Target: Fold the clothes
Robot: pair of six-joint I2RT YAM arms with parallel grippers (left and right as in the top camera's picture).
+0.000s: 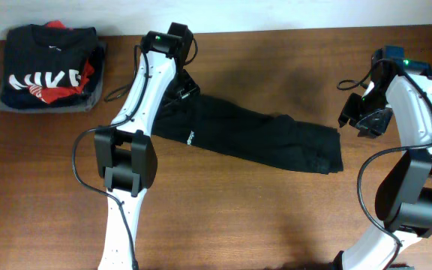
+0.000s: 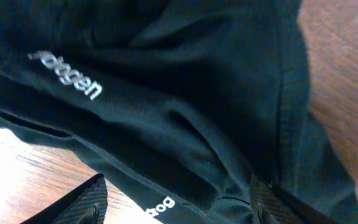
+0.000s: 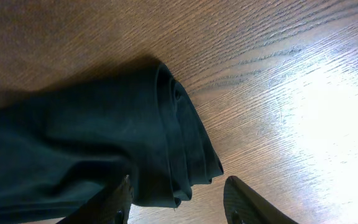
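The shirt [image 1: 253, 139] lay on the table [image 1: 276, 217] as a long, narrow black band. It ran aslant from under the left arm, near the back edge, down to the right.

The left pincer [image 1: 184, 86] hung over the band's upper left end. In the left wrist view the left pincer [image 2: 176, 186] stood wide open with nothing clamped. One finger [image 2: 82, 202] was over bare wood just off the cloth's edge and the other finger [image 2: 269, 202] hung above the cloth. The fabric between them was creased, with small white lettering [image 2: 67, 78] on it.

The right pincer [image 1: 355, 120] sat just off the band's right end. In the right wrist view the right pincer [image 3: 179, 186] was parted about halfway and held nothing. The layered end of the shirt [image 3: 92, 143] reached in beside its left finger [image 3: 114, 202], while its right finger [image 3: 247, 202] was over bare wood.

The right end showed several stacked hems, and its corner fell between the fingers. The long edges ran fairly straight, with soft creases near the middle.

Bare table spread wide in front of the band, between the two arm bases. There was a smaller stretch behind its right half. A stack [image 1: 51, 67] of folded clothes sat in the far left corner, well apart from the shirt.
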